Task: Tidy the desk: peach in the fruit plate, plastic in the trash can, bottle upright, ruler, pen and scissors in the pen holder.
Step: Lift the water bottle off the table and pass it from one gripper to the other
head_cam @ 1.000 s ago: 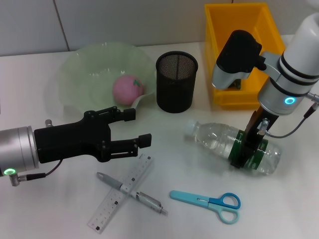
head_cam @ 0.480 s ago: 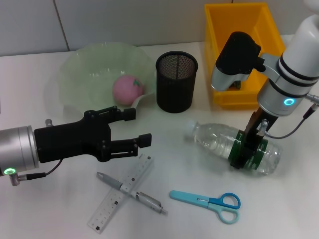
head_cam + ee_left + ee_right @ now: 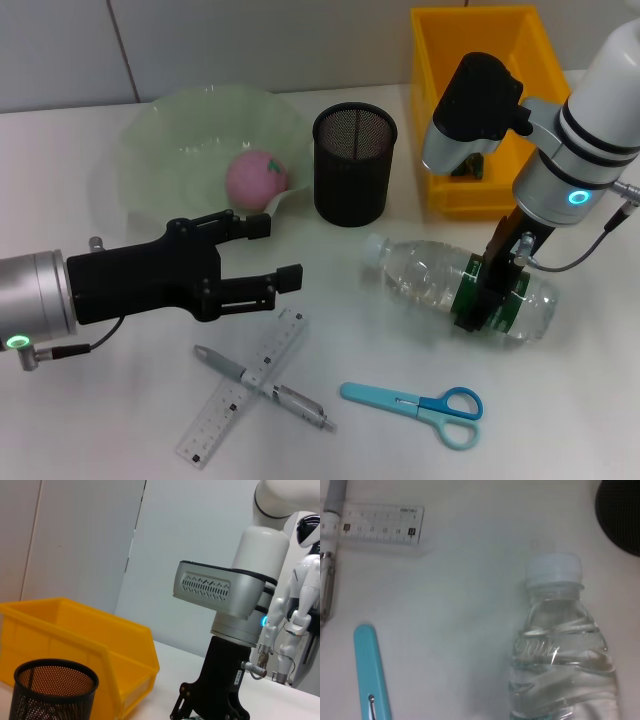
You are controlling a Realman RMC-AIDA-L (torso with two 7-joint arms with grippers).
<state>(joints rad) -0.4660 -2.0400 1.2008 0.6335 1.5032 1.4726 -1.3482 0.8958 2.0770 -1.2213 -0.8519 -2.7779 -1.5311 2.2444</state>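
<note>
The clear bottle point(image 3: 430, 278) lies on its side right of centre, white cap point(image 3: 555, 570) toward the pen holder. My right gripper point(image 3: 486, 296) is shut on the bottle at its green label. My left gripper point(image 3: 277, 253) hovers open and empty, high up behind the ruler point(image 3: 245, 388) and the pen point(image 3: 300, 403) lying crossed on the table. Blue scissors point(image 3: 415, 404) lie near the front edge. The pink peach point(image 3: 256, 179) rests in the green fruit plate point(image 3: 170, 130). The black mesh pen holder point(image 3: 354, 165) stands empty. Something dark green point(image 3: 468, 171) lies in the yellow trash can point(image 3: 437, 60); I cannot tell if it is the plastic.
The yellow bin point(image 3: 75, 635) stands at the back right, close behind my right arm point(image 3: 225, 595). The pen holder point(image 3: 52, 690) stands between plate and bin. The ruler point(image 3: 375, 524), pen point(image 3: 329, 555) and scissors point(image 3: 370, 670) lie in front of the bottle point(image 3: 560, 645).
The right gripper has shifted slightly left, and the bottle has moved with it, cap end nearer the pen holder. The left arm has barely moved.
</note>
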